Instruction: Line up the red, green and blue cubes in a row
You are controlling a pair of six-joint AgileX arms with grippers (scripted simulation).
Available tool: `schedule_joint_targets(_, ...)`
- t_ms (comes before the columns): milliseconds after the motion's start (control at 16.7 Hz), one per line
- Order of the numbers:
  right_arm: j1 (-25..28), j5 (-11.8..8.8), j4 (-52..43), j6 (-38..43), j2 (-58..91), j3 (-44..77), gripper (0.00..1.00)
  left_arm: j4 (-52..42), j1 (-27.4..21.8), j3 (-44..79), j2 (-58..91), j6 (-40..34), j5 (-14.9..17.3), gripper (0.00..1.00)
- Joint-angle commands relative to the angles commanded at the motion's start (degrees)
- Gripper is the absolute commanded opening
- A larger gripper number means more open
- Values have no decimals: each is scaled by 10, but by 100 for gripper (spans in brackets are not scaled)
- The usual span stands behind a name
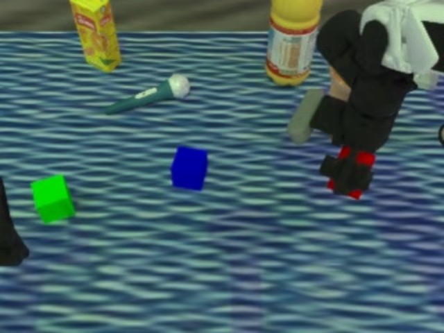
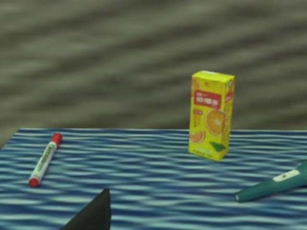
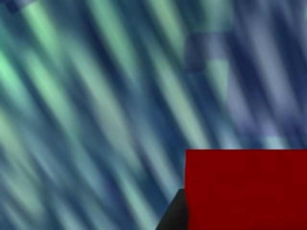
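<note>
- The right gripper (image 1: pixel 349 175) hangs over the right side of the table, its fingers clamped on the red cube (image 1: pixel 354 161), which shows as red patches between the black fingers.
- From the right wrist camera the red cube (image 3: pixel 245 189) fills a corner, right against a finger.
- The blue cube (image 1: pixel 189 167) sits near the middle of the blue rippled tablecloth (image 1: pixel 229 263), well apart from the gripper.
- The green cube (image 1: pixel 53 198) lies far to the left, near the parked left arm (image 1: pixel 8 239); I cannot tell how its fingers stand.
- At the back stand a yellow juice carton (image 1: pixel 96 32) and an orange bottle (image 1: pixel 293 40), with a teal microphone (image 1: pixel 149 94) lying between.
</note>
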Motion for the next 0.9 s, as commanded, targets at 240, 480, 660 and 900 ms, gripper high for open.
schedule_joint_targets(240, 82, 0, -36, 15, 41, 74, 0, 0, 0, 0, 0, 0, 0, 100)
schedule_joint_targets(480, 209, 1, -87, 37, 96, 177, 0, 0, 0, 0, 0, 0, 0, 100)
schedule_joint_targets(660, 295, 1, -118, 52, 128, 243, 0, 0, 0, 0, 0, 0, 0, 100)
schedule_joint_targets(900, 331, 2, -131, 61, 140, 276, 0, 0, 0, 0, 0, 0, 0, 100)
